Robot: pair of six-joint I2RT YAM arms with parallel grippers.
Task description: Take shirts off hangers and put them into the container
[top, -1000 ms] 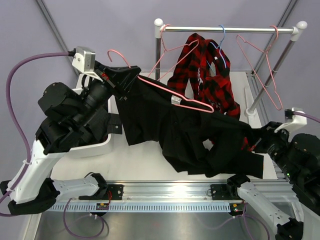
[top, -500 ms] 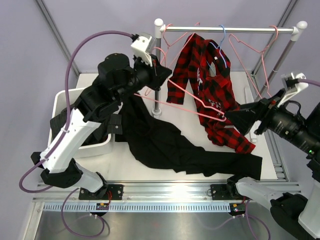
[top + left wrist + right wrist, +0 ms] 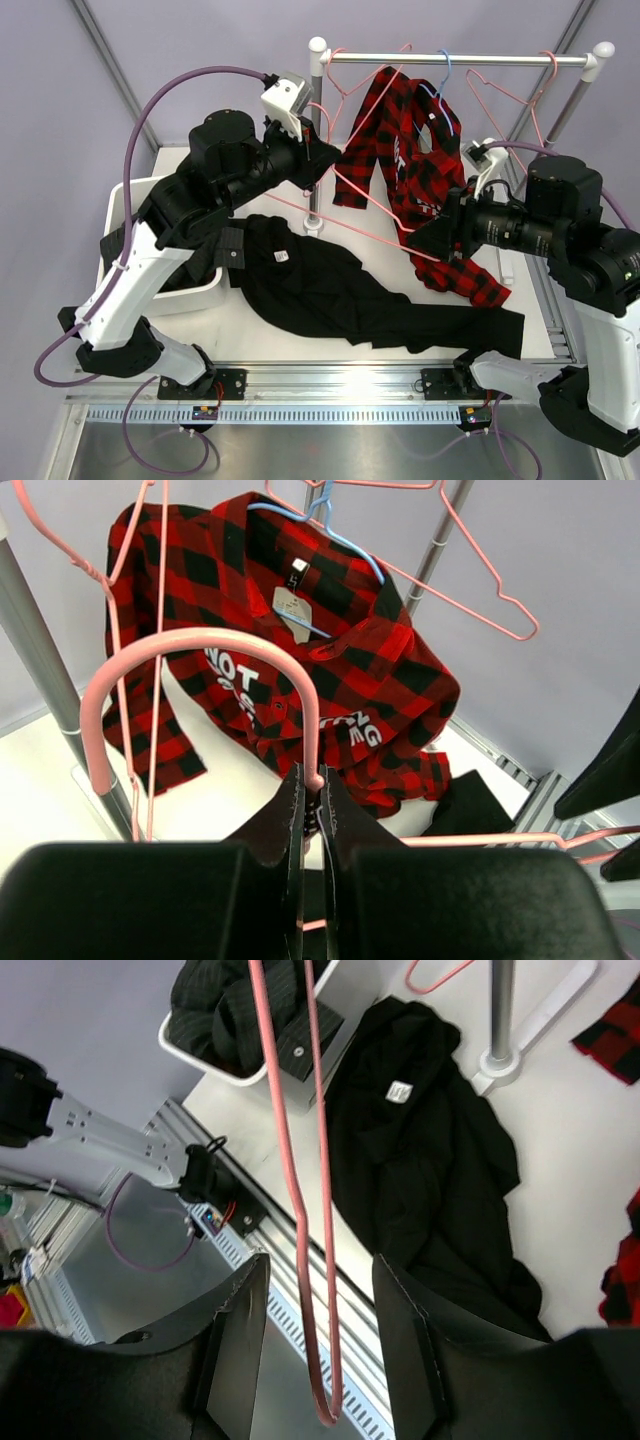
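Note:
My left gripper (image 3: pixel 325 160) is shut on the hook neck of a bare pink hanger (image 3: pixel 350 227), holding it up beside the rail's post; the left wrist view shows the pink hook (image 3: pixel 190 645) arching above my left gripper (image 3: pixel 312 780). The hanger's far corner (image 3: pixel 315 1260) hangs between the spread jaws of my right gripper (image 3: pixel 320 1360), which touch nothing. A black shirt (image 3: pixel 330 285) lies flat on the table, off any hanger. A red-and-black check shirt (image 3: pixel 420 170) hangs on a blue hanger (image 3: pixel 330 530). The white container (image 3: pixel 185 297) stands at the left with a dark pinstriped shirt (image 3: pixel 240 1005) inside.
The metal rail (image 3: pixel 460 60) crosses the back, carrying empty pink hangers (image 3: pixel 515 105). Its left post (image 3: pixel 316 200) stands just behind the black shirt's collar. The slotted aluminium rail (image 3: pixel 330 380) runs along the table's near edge.
The black shirt has come off the pink hanger and dropped onto the table. My left arm moved the hanger toward the rail. My right gripper let go of the shirt, opened and rose to the hanger's end.

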